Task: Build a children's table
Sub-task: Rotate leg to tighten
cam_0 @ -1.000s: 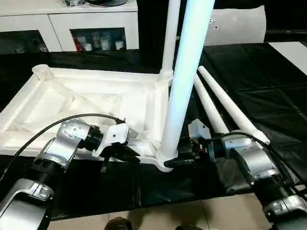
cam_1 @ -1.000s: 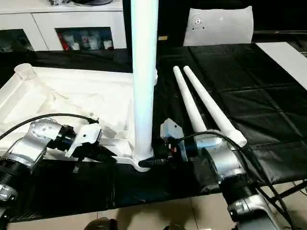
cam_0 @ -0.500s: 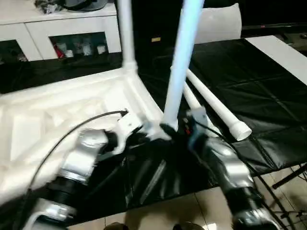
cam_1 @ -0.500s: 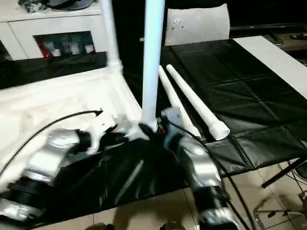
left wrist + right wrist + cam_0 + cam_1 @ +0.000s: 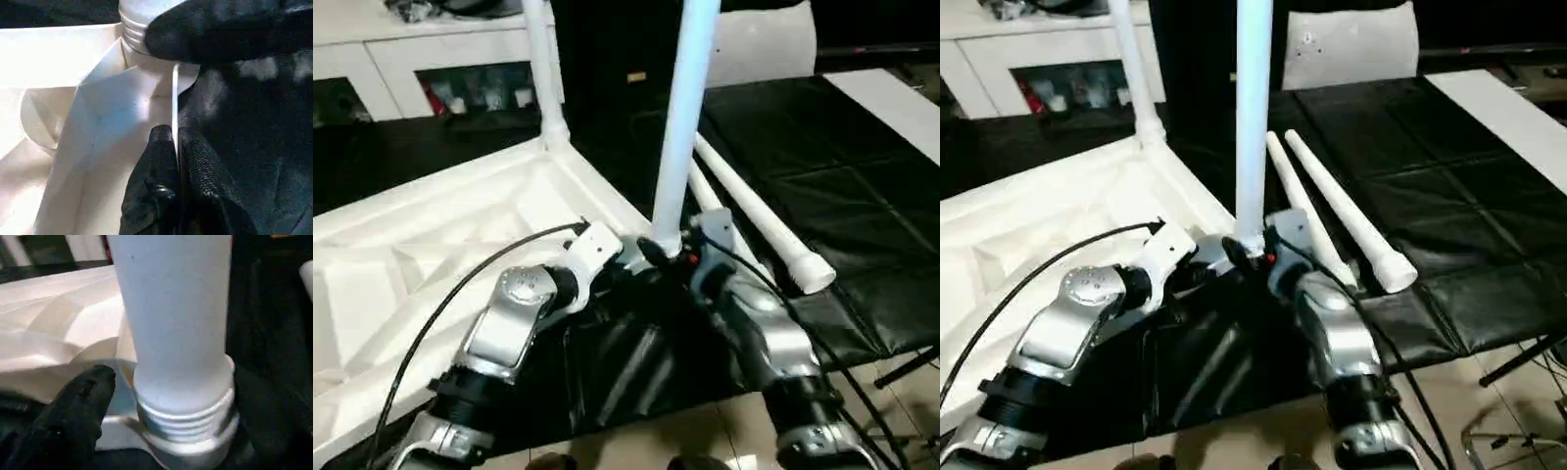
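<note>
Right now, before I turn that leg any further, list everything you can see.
Tabletop: one, white, upside down on the black cover, ribbed underside up.
Standing legs: two, white; one in the near corner socket with its threads showing, one in the far corner.
Loose legs: two, white, lying side by side on the cover to the right of the top.
Cover: one, black, spread under everything.
Cabinet: one, white with glass doors, at the back left.
Board: one, white, flat, at the far right.
Left gripper: black, shut on the tabletop's edge near the corner.
Right gripper: black, at the base of the near leg.
</note>
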{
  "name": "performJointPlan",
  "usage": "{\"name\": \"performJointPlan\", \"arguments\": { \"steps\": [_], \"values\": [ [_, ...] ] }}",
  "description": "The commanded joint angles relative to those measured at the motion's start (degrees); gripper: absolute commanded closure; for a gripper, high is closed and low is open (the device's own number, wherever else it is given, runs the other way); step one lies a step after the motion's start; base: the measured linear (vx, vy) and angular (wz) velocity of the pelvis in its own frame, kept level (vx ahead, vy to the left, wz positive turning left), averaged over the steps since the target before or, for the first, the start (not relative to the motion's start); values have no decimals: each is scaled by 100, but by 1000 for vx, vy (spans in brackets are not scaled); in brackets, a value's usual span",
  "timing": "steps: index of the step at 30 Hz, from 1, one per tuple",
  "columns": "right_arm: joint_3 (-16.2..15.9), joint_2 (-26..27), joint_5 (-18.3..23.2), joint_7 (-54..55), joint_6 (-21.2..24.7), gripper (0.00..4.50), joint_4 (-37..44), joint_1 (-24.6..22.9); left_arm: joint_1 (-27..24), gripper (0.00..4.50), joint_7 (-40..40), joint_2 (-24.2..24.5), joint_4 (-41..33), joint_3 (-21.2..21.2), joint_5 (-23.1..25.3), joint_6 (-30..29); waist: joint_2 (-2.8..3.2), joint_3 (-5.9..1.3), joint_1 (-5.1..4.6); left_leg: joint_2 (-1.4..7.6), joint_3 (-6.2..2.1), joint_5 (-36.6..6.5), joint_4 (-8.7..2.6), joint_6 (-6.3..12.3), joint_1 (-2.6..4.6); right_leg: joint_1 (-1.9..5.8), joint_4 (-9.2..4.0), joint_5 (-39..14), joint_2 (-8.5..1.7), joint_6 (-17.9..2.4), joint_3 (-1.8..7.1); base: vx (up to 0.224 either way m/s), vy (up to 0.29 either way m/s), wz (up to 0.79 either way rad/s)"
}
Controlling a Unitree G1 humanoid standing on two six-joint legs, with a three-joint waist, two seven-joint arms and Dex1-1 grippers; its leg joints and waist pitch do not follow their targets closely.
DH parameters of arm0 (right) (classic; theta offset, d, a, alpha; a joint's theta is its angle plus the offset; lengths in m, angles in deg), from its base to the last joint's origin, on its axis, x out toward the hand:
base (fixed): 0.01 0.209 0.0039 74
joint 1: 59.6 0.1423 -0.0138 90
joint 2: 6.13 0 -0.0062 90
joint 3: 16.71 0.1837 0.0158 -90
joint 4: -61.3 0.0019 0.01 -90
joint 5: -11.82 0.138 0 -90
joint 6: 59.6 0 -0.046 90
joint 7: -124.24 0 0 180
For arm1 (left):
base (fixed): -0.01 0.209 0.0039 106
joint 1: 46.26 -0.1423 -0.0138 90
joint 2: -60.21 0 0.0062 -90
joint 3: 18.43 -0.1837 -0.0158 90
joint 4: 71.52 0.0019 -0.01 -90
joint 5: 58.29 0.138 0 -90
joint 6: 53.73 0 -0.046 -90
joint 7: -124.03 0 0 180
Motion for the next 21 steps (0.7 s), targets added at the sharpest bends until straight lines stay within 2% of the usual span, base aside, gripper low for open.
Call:
{"name": "performJointPlan", "arguments": {
  "steps": [1,2,4,5,7,9,11,12,15,17,21],
  "values": [
    [-523,21,198,-656,-53,12,276,-120,-7,450,178,59,17,-120,-116,354,-59,-368,42,194,-67,-770,-297,471,47,302,-416,-521,-399,-1100,242,0,0,0],
    [-471,-187,237,-840,-65,6,412,-164,-16,450,368,199,89,-133,-142,547,-66,-359,31,185,-71,-797,-301,474,29,305,-419,-558,-397,-1084,239,0,0,0],
    [-456,-461,233,-1069,-90,3,530,-188,-24,450,603,357,170,-154,-180,771,-63,-362,21,188,-65,-823,-297,451,41,297,-420,-613,-399,-1097,240,0,0,0],
    [-486,-643,210,-1255,-138,3,574,-196,-32,450,815,470,229,-193,-210,952,-64,-394,21,185,-67,-839,-287,443,50,314,-421,-685,-394,-1093,235,0,0,0],
    [-491,-905,184,-1580,-177,3,609,-189,-45,450,1187,667,314,-265,-269,1188,-57,-394,38,193,-63,-774,-277,456,49,304,-402,-579,-399,-1122,242,0,0,0],
    [-479,-1145,229,-1954,-189,3,632,-149,-38,450,1592,866,405,-326,-386,1434,-88,-413,46,189,-60,-737,-264,494,51,314,-387,-459,-396,-1155,239,0,0,0],
    [-524,-1350,250,-2227,-215,3,601,-74,-1,450,1910,1007,526,-342,-500,1666,-75,-425,68,192,-56,-675,-254,531,53,316,-361,-353,-399,-1220,237,0,0,0],
    [-524,-1350,250,-2227,-215,3,601,-74,-1,450,1910,1007,526,-342,-500,1666,-59,-433,96,207,-50,-641,-246,548,79,294,-350,-268,-397,-1268,238,0,0,0],
    [-668,-1649,239,-2671,-252,3,476,71,91,450,2434,1232,641,-425,-642,1804,-66,-436,160,223,-48,-627,-240,542,82,288,-318,-222,-404,-1333,232,0,0,0],
    [-720,-1736,257,-2828,-269,3,426,121,122,450,2631,1317,703,-470,-663,1902,-66,-431,182,230,-48,-658,-240,516,86,284,-318,-273,-406,-1334,230,0,0,0],
    [-840,-1883,323,-3347,-307,3,294,281,224,450,3235,1553,923,-614,-754,2212,-76,-417,266,229,-49,-921,-241,392,79,267,-339,-717,-417,-1241,228,0,0,0]
  ]
}}
